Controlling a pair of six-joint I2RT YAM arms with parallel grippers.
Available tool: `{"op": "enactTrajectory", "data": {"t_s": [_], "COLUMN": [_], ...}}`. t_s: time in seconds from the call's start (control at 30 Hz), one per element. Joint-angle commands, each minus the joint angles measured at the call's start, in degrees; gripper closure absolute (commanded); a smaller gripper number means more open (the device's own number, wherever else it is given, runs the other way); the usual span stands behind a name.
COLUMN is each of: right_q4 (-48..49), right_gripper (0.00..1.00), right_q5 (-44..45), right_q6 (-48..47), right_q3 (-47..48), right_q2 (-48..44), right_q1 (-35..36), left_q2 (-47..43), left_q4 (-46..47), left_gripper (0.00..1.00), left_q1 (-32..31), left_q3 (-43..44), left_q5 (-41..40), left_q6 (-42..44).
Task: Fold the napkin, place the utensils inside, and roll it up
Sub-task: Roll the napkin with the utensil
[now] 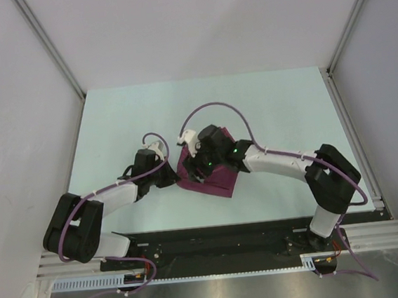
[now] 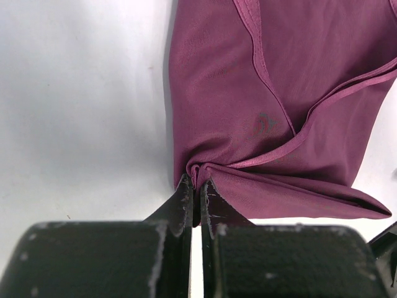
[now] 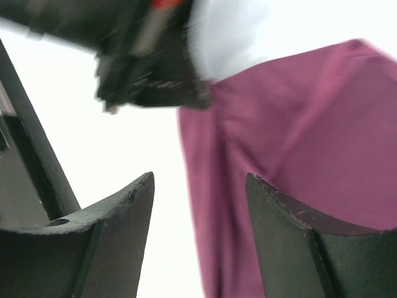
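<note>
The magenta napkin [image 1: 218,183] lies folded into a small bundle at the middle of the table. My left gripper [image 1: 176,180] is at its left edge. In the left wrist view the left gripper [image 2: 197,181] is shut on a bunched fold of the napkin [image 2: 298,81]. My right gripper [image 1: 199,167] hovers over the bundle's far left part, close to the left gripper. In the right wrist view the right gripper [image 3: 198,180] is open and empty above the napkin's [image 3: 310,136] edge. The spoon is not in view.
The pale table [image 1: 132,113] is walled on the left, back and right by white panels. A black strip and metal rails [image 1: 223,249] run along the near edge by the arm bases. The left arm's wrist [image 3: 149,56] shows blurred in the right wrist view.
</note>
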Motion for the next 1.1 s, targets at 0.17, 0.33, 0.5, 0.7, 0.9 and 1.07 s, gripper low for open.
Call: {"op": "enactTrajectory", "data": {"t_s": [0.17, 0.33, 0.5, 0.7, 0.9, 1.07], "right_q4": [0.4, 0.58, 0.31, 0.84, 2.33, 2.24], "right_gripper": [0.36, 0.36, 0.37, 0.37, 0.36, 0.34], "right_q5": [14.56, 12.36, 10.43, 10.16, 9.02, 7.97], "right_q6": [-3.04, -3.39, -3.21, -3.12, -2.95, -3.21], "right_q3": [-1.24, 0.35, 1.23, 0.52, -0.18, 0.96], "right_q2": [5.29, 8.28, 10.3, 10.74, 8.73, 8.02], "right_q1": [6.73, 6.03, 5.06, 4.18, 4.09, 4.18], "left_q2": [-0.12, -0.12, -0.3, -0.03, 0.14, 0.41], "left_q4": [0.22, 0.3, 0.22, 0.48, 0.66, 0.74], "left_gripper": [1.0, 1.0, 1.0, 1.0, 1.0, 1.0], "left_q1": [0.34, 0.34, 0.34, 0.34, 0.34, 0.34], "left_q3": [2.86, 2.86, 2.77, 2.86, 2.69, 2.77], "left_q5": [-0.22, 0.13, 0.13, 0.21, 0.3, 0.39], "left_q6": [-0.09, -0.09, -0.09, 0.0, -0.09, -0.09]}}
